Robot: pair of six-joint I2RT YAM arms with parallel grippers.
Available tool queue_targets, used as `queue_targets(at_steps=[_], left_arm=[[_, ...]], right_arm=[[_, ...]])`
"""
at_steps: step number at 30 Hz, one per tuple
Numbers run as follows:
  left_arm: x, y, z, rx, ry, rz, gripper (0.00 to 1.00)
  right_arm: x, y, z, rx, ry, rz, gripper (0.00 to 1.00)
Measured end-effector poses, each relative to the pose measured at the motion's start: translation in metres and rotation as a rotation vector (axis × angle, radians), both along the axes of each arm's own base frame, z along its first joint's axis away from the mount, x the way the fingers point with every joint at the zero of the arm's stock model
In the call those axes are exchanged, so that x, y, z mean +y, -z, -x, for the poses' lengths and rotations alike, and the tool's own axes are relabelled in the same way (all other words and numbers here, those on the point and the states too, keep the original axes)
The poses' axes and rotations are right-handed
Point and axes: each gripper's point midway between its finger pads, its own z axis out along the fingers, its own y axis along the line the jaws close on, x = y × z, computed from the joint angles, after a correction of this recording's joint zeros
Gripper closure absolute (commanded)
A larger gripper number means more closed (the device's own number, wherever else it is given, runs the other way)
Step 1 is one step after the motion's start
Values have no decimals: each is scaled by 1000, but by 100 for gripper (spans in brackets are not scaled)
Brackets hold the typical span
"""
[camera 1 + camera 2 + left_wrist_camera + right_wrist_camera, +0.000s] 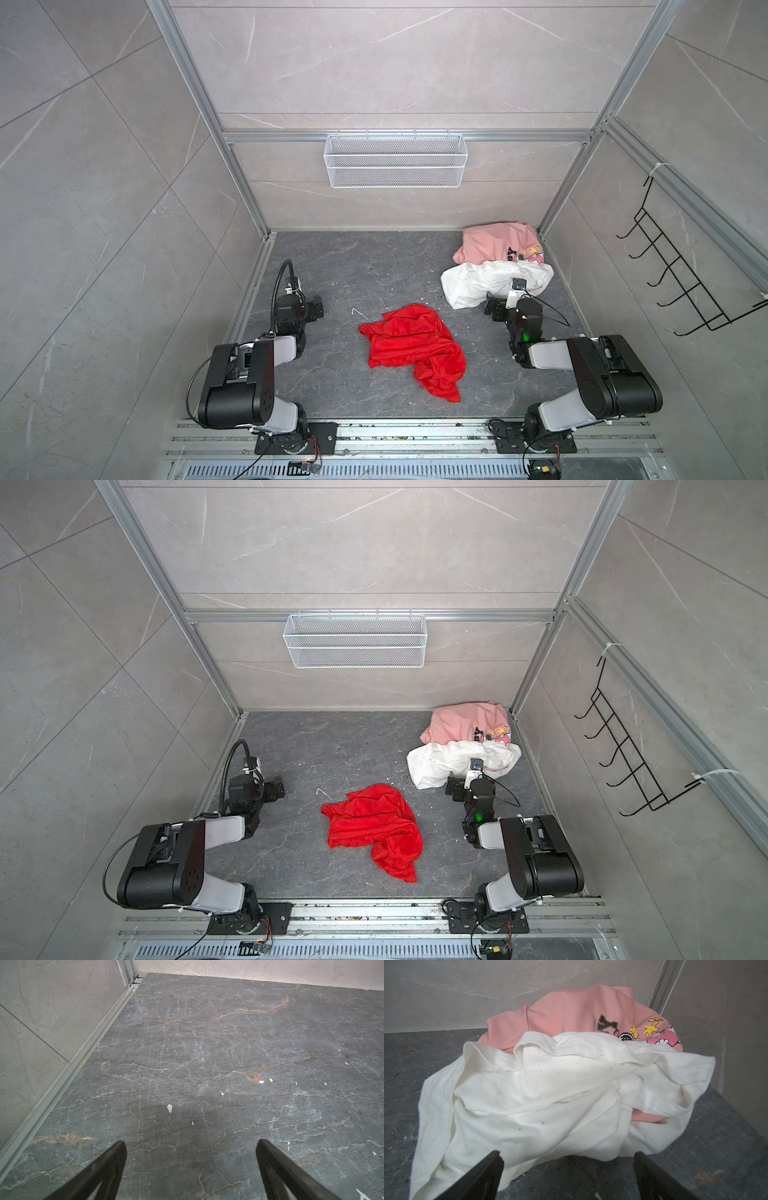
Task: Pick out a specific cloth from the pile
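Only one readable bit here: a chunky black block letter "Y" (607, 1024) printed on the pale pink soft fabric garment with cartoon prints (560, 1012), straight ahead of the right gripper (568, 1153), beyond the crumpled white fabric garment (550, 1095) that covers whatever's below it.

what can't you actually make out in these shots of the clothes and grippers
- Pink garment print: in the right wrist view the white garment covers its lower part, so the lettering cannot be read whole; too small in both top views.
- Red cloth: outside both wrist views; in both top views its crumpled folds hide its shape.
- Right gripper and left gripper: each wrist view's edge cuts off the fingers; only the open tips show.
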Motion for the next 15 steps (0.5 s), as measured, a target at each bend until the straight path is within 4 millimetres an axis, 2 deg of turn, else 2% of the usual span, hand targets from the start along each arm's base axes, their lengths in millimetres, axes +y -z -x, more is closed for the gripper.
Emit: queue_targets(at_steps=[6, 15], left_arm=[[2, 16, 9, 20, -2, 5, 0], [1, 12, 7, 1, 1, 5, 0]], right_arm=[[2, 2, 1, 10, -9, -3, 0], [2, 2, 0, 13, -9, -3, 0]])
